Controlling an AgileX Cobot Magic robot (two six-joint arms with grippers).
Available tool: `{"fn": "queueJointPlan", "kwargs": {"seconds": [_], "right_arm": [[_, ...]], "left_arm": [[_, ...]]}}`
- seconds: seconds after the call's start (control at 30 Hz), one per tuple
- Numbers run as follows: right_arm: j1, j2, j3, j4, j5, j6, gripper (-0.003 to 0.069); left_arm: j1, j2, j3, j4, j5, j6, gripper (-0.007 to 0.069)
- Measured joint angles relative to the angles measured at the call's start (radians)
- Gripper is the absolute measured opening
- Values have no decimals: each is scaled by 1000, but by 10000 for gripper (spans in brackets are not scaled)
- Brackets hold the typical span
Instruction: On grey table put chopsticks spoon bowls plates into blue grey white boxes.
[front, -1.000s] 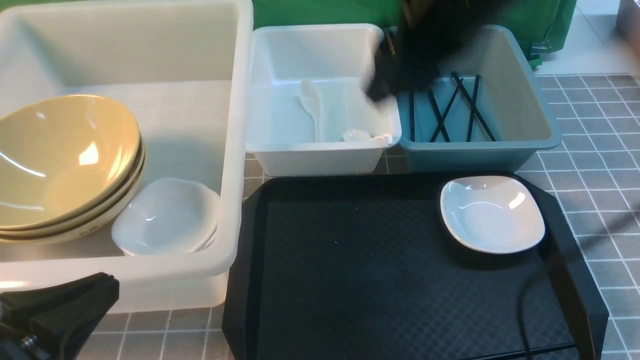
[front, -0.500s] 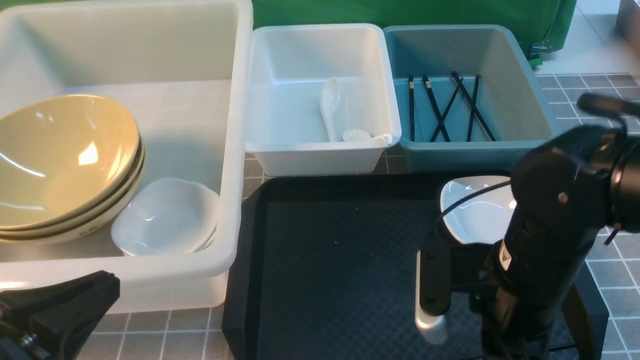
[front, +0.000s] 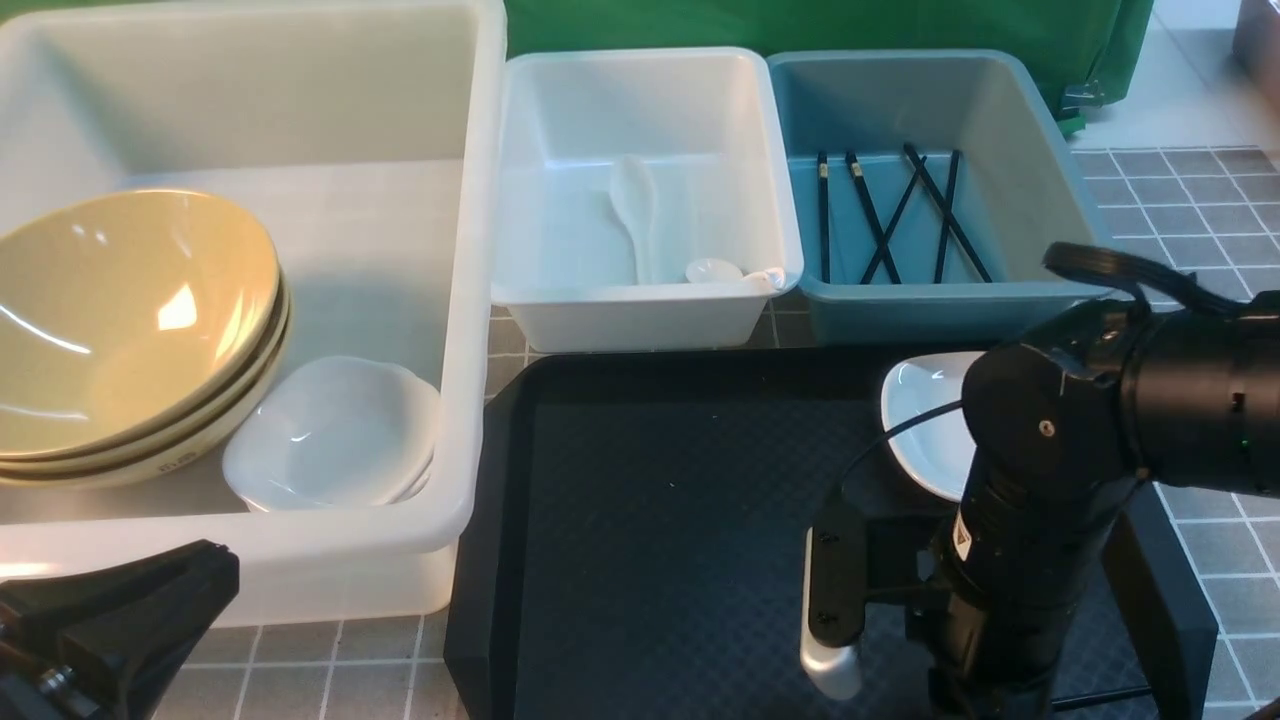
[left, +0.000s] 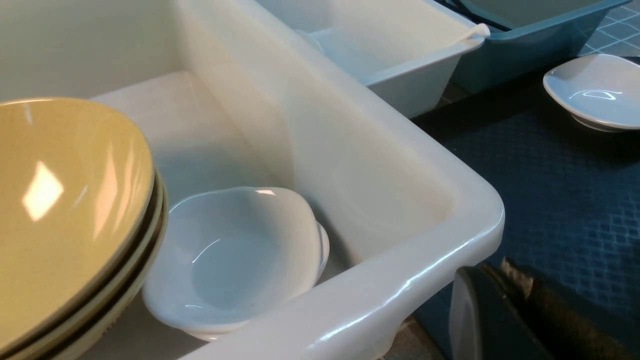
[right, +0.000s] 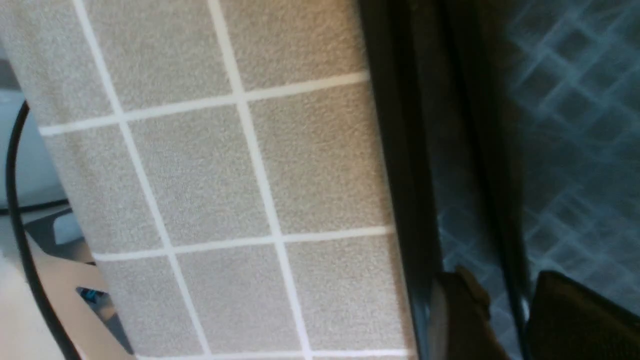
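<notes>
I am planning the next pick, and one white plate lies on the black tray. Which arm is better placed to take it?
The right. The right arm hangs over the tray beside the plate. The left hand sits far off, by the large box.

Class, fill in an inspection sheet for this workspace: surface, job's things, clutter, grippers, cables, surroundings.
Surface: grey tiled table, carrying the boxes and a tray.
Job's things: stacked bowls and plates in the big whitish box; two spoons in the white box; chopsticks in the blue-grey box; one more plate on the tray.
Clutter: none seen.
Grippers: left gripper shut, holding nothing; right gripper open, holding nothing, near the tray's edge.
Cables: black cable arching over the right arm.
Surroundings: green cloth behind the boxes.
</notes>
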Motion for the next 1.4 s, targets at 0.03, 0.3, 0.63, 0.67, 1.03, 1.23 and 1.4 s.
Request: {"fn": "queueJointPlan", "kwargs": {"seconds": [0.03,0.3,0.63,0.67,1.03,1.23,1.4], "right_arm": [[0,5,0,0,-4,0,240],[0,47,-3,5,-72,1,211],[0,46,-37,4,-94,14,64],[0,39,-55,4,-88,21,62],[-64,-139,-419,10,-194,24,61],[-247,-69,-534,10,-700,235,61],[-363,74,-567,10,-780,465,98]], "left_arm": [[0,0,0,0,0,0,-8],[0,0,0,0,0,0,-8],[0,0,0,0,0,0,-8],[0,0,0,0,0,0,-8],[0,0,0,0,-1,0,-8],[0,0,0,0,-4,0,-8],[0,0,0,0,-4,0,-8]]}}
